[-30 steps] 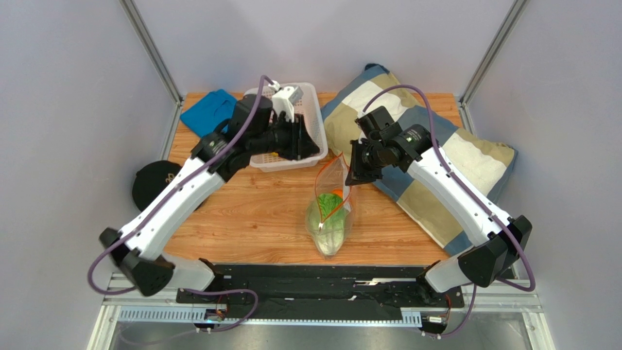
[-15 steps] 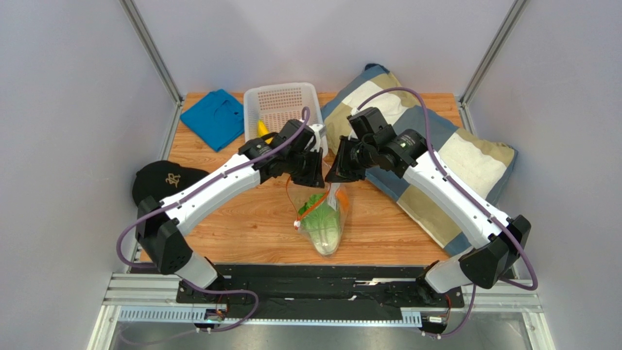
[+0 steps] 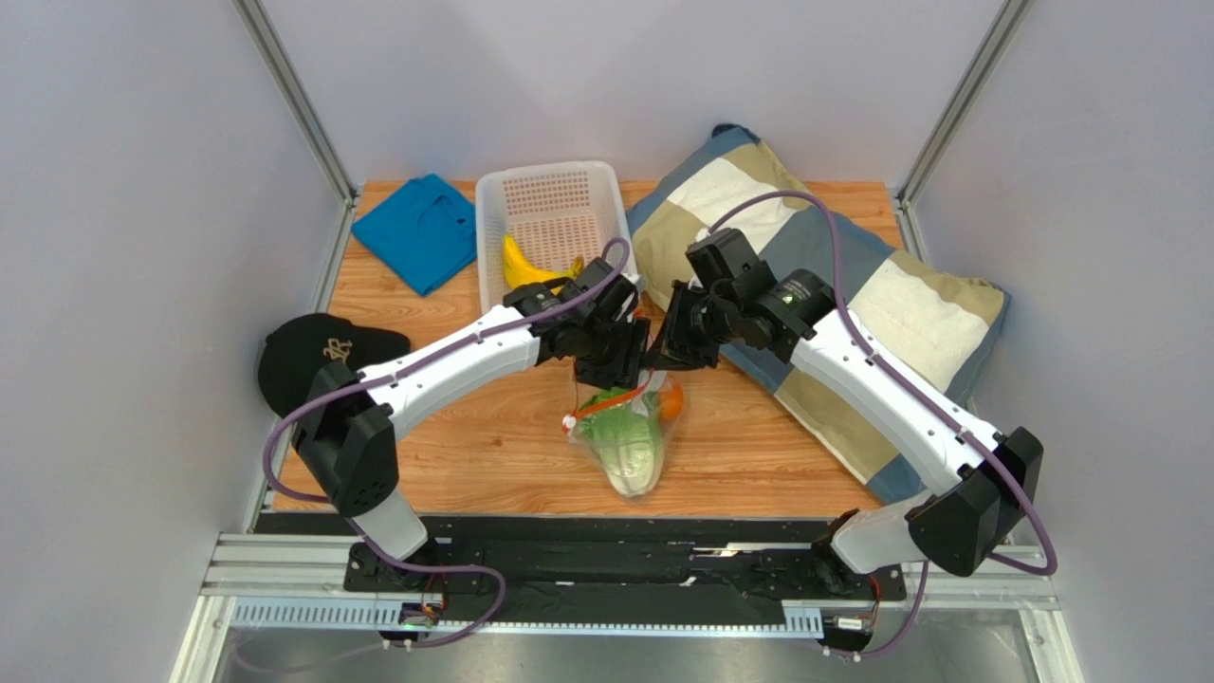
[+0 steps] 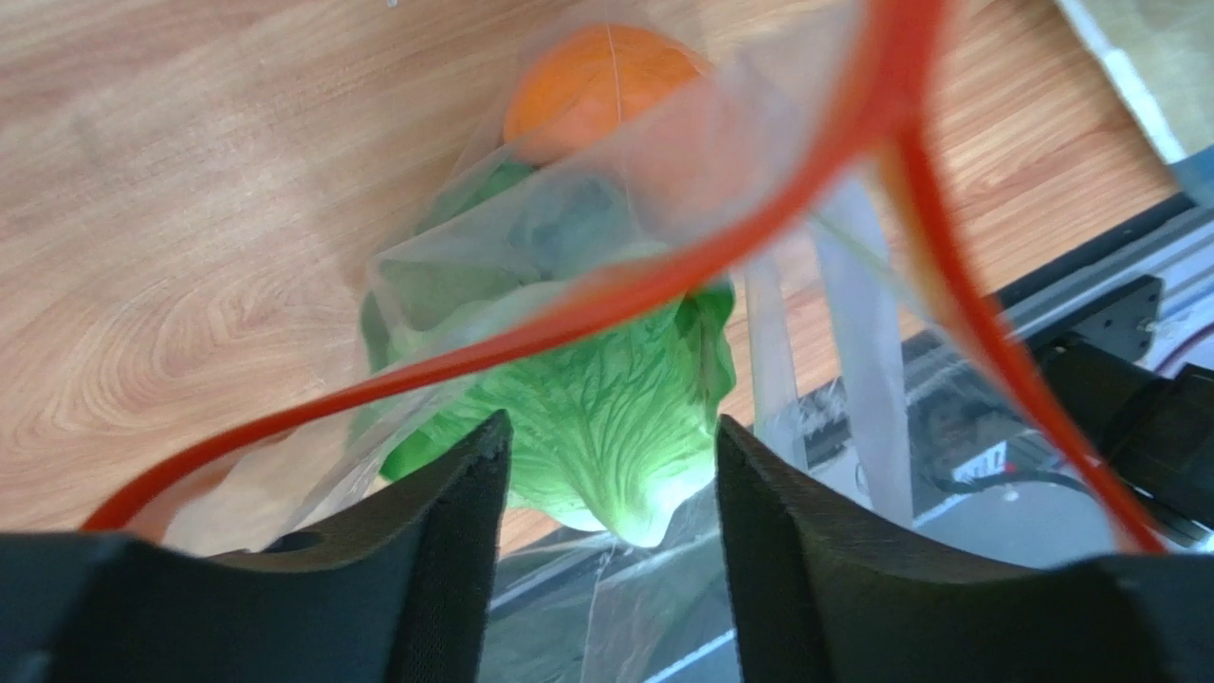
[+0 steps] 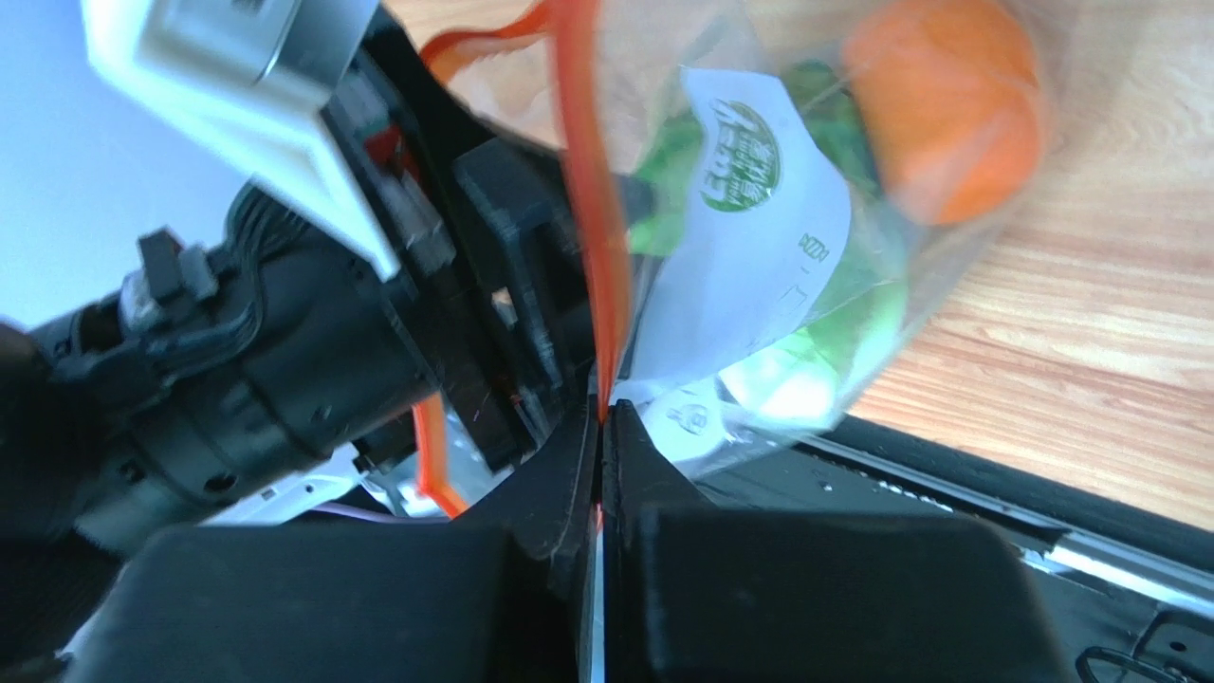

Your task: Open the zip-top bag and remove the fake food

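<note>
The zip-top bag (image 3: 637, 477) hangs open over the table, its bottom resting on the wood. My right gripper (image 3: 667, 349) (image 5: 600, 413) is shut on its orange-red zip strip (image 5: 587, 171), holding the mouth up. Inside are a green-white lettuce head (image 4: 613, 413) (image 3: 621, 438) and a round orange (image 4: 599, 86) (image 5: 941, 100). My left gripper (image 3: 616, 373) (image 4: 610, 434) is open at the bag's mouth, with the lettuce showing between its fingers and nothing clamped. A yellow banana bunch (image 3: 525, 266) lies in the white basket (image 3: 556, 192). The white label (image 5: 741, 214) faces the right wrist camera.
A blue cloth (image 3: 416, 231) lies at the back left and a black cap (image 3: 307, 356) at the left edge. A patchwork pillow (image 3: 884, 306) fills the right side under my right arm. The basket stands just behind the left gripper.
My left arm swung from the basket, where the bananas now lie, to the bag's mouth, and its jaws opened. The right gripper kept its hold and shifted slightly left.
</note>
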### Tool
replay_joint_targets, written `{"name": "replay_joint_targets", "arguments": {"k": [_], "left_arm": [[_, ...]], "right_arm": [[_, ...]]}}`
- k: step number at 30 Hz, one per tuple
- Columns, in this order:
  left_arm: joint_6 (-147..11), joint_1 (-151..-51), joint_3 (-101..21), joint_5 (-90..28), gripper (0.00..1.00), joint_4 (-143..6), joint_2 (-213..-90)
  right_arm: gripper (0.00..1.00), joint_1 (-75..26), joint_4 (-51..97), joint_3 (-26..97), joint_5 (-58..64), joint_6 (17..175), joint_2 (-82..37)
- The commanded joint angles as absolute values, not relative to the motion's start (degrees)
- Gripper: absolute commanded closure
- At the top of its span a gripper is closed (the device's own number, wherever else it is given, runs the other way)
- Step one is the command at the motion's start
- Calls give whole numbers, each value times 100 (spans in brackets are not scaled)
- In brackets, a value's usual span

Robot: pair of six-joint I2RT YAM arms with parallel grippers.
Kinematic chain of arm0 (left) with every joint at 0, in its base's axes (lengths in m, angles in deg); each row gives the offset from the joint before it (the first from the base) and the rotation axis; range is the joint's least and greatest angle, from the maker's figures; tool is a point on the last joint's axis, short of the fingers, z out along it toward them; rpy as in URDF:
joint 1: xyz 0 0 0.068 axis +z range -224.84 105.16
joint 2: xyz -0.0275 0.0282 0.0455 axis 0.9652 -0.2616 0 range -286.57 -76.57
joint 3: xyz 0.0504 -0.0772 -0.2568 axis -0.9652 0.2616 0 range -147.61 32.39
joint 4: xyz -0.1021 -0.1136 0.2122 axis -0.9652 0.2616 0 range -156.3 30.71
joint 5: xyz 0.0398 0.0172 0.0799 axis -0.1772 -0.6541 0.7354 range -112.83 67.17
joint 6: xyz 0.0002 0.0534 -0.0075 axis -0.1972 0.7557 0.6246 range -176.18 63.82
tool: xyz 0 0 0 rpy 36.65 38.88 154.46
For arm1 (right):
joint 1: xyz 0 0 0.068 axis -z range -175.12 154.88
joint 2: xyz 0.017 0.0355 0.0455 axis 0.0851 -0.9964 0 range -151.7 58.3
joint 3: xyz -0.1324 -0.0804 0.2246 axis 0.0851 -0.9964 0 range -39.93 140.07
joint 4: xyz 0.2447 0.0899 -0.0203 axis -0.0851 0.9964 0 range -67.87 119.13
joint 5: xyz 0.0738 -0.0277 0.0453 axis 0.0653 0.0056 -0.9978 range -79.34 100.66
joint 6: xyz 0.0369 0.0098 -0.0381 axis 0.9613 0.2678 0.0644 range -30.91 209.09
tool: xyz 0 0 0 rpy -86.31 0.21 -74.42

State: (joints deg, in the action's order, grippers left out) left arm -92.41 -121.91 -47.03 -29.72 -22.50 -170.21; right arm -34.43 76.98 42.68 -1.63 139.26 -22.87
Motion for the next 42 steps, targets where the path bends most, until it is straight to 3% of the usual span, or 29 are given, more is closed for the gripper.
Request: {"name": "replay_joint_targets", "arguments": {"k": [1,7,13,18,19,20,22,23,25,26,29,37,38,40,42], "left_arm": [[-9415,-12370,-4610,-2994,36,-2534,-17289],[-9503,-12546,-4408,-2986,31,-2569,-17536],[-9354,-12581,-4101,-2626,37,-2551,-17597],[-9388,-12634,-3819,-2826,32,-2937,-17764],[-9406,-12634,-3793,-2871,35,-2990,-17834],[-9371,-12634,-3801,-2872,51,-3034,-17834],[-9283,-12634,-3827,-2749,64,-3096,-17739],[-9170,-12634,-3854,-2688,76,-3061,-17668],[-9037,-12634,-3898,-2538,84,-3026,-17379],[-8915,-12634,-3924,-2477,93,-3009,-17282],[-8721,-12634,-4152,-2414,100,-2877,-16947],[-8684,-12634,-4487,-2907,100,-3052,-15911],[-8772,-12634,-4522,-2863,100,-3078,-15857],[-9044,-12608,-4635,-2740,100,-3018,-15848],[-9089,-12599,-4706,-2504,100,-2930,-15927]], "right_arm": [[100,-3476,7389,3952,-225,14077,-1940],[100,-3467,7460,3829,-103,13972,-1817],[100,-3467,7495,3662,-85,13928,-1738],[100,-3467,7486,3495,-59,13937,-1641],[100,-3476,7486,3486,-59,13928,-1632],[100,-3476,7495,3478,-41,13919,-1632],[100,-3476,7521,3460,46,13858,-1614],[100,-3467,7556,3451,64,13840,-1606],[100,-3476,7583,3434,126,13761,-1597],[100,-3476,7600,3416,152,13726,-1588],[100,-3476,7644,3425,257,13490,-1579],[100,-3502,7890,3864,127,12408,-1728],[90,-3502,7899,3908,56,12338,-1729],[86,-3502,7934,3908,-6,12310,-1685],[64,-3493,7952,3934,-84,12502,-1641]]}}
